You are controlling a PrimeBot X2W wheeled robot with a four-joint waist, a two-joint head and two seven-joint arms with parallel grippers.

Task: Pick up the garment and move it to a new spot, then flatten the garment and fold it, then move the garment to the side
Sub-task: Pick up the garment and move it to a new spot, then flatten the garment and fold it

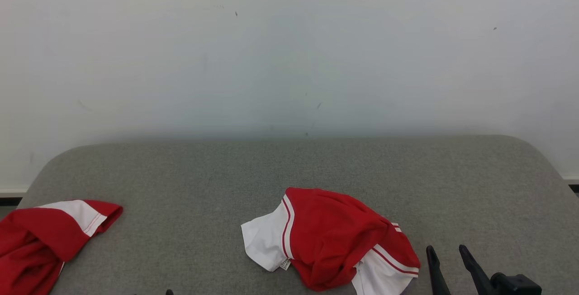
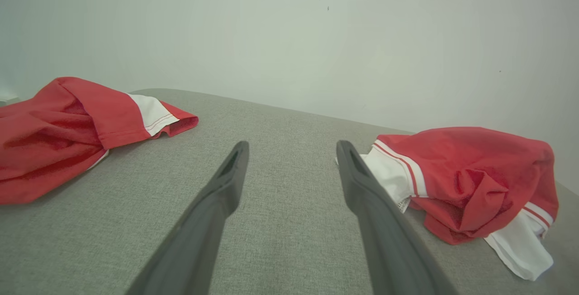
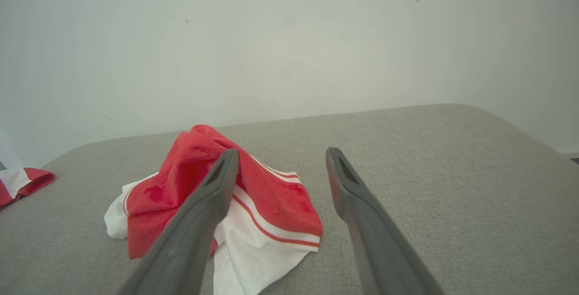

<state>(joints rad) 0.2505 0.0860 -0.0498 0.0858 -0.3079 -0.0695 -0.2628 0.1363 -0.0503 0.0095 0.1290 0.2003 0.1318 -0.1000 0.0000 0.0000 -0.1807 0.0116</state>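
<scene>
A crumpled red and white garment (image 1: 330,240) lies on the grey table (image 1: 316,168), near its front edge at the middle. My right gripper (image 1: 448,252) stands open just to the garment's right, fingers pointing up the head view and apart from the cloth. In the right wrist view the open gripper (image 3: 281,152) hovers low, with the garment (image 3: 276,204) ahead and left, partly behind the left finger. My left gripper (image 2: 291,148) is open over bare table, with the garment (image 2: 470,177) to its right, close to the right finger. Nothing is held.
A second red and white garment (image 1: 40,236) lies bunched at the table's left front corner, also seen as the left-hand heap (image 2: 59,136) in the left wrist view. A pale wall (image 1: 289,50) rises behind the table's rounded far edge.
</scene>
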